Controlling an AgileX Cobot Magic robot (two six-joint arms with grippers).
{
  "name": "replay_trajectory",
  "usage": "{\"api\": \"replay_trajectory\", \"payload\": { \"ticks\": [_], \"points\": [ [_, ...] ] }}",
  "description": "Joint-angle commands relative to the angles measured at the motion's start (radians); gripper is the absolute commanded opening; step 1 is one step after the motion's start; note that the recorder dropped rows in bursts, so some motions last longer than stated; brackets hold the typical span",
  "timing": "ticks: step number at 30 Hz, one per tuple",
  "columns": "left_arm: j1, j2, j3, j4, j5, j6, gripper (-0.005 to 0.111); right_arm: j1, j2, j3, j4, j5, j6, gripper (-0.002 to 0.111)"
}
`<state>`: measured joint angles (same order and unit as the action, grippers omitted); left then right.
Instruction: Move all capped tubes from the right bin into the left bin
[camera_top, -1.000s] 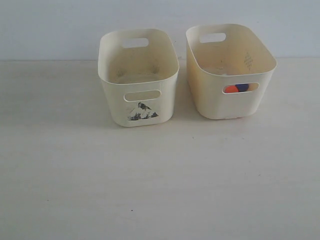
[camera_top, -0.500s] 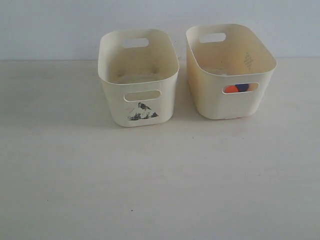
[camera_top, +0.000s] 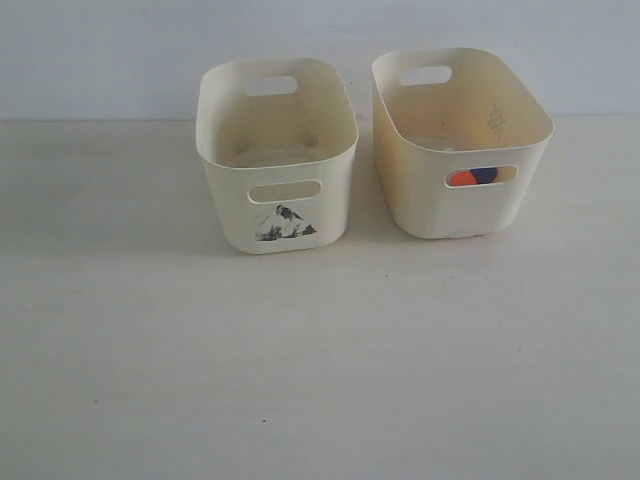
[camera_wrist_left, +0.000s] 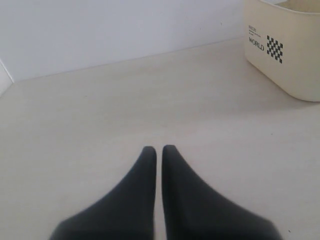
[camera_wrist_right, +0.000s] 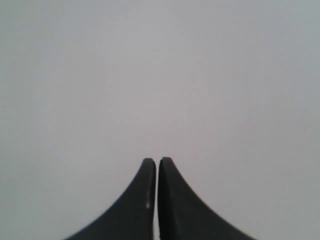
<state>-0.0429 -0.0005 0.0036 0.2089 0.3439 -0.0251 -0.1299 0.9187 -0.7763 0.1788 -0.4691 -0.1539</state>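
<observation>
The orange-capped tube (camera_top: 462, 179) and blue-capped tube (camera_top: 486, 174) lie in the right bin (camera_top: 470, 212), beside the left bin (camera_top: 230, 190) near the tabletop's (camera_top: 320, 360) far edge. The left gripper (camera_wrist_left: 156, 148) and right gripper (camera_wrist_right: 157, 161) are both closed, holding nothing.

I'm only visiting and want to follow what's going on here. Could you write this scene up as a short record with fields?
left bin: paler tub, dark mark on its front; no tube seen inside
right bin: yellower tub, plain front
orange cap: visible through the right bin's front slot
dark blue cap: next to the orange one, behind the same slot
left hand: shut, empty, above the table
right hand: shut, empty
progress: neither tube moved yet
</observation>
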Motion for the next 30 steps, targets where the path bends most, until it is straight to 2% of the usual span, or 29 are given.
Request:
{"api": "replay_trajectory", "payload": {
  "ticks": [1, 6, 9, 14, 19, 24, 30],
  "points": [
    [-0.001, 0.0, -0.004, -0.003, -0.004, -0.01, 0.004, 0.001, -0.001, -0.008, -0.005, -0.028, 0.003, 0.002],
    [-0.001, 0.0, -0.004, -0.003, -0.004, -0.01, 0.004, 0.001, 0.011, -0.008, -0.008, -0.026, 0.003, 0.002],
    [-0.001, 0.0, -0.004, -0.003, -0.004, -0.01, 0.004, 0.001, 0.046, -0.008, -0.091, 0.003, 0.009, 0.002],
    [-0.001, 0.0, -0.004, -0.003, -0.004, -0.01, 0.004, 0.003, 0.161, -0.071, -0.237, 0.188, 0.106, 0.002],
    [-0.001, 0.0, -0.004, -0.003, -0.004, -0.01, 0.004, 0.057, 0.315, -0.293, -0.241, 0.606, 0.154, 0.002],
    [-0.001, 0.0, -0.004, -0.003, -0.004, -0.01, 0.004, 0.154, 0.481, -0.548, -0.241, 0.92, 0.154, 0.002],
    [-0.001, 0.0, -0.004, -0.003, -0.004, -0.01, 0.004, 0.239, 0.693, -0.932, -0.225, 1.345, 0.154, 0.002]
  ]
}}
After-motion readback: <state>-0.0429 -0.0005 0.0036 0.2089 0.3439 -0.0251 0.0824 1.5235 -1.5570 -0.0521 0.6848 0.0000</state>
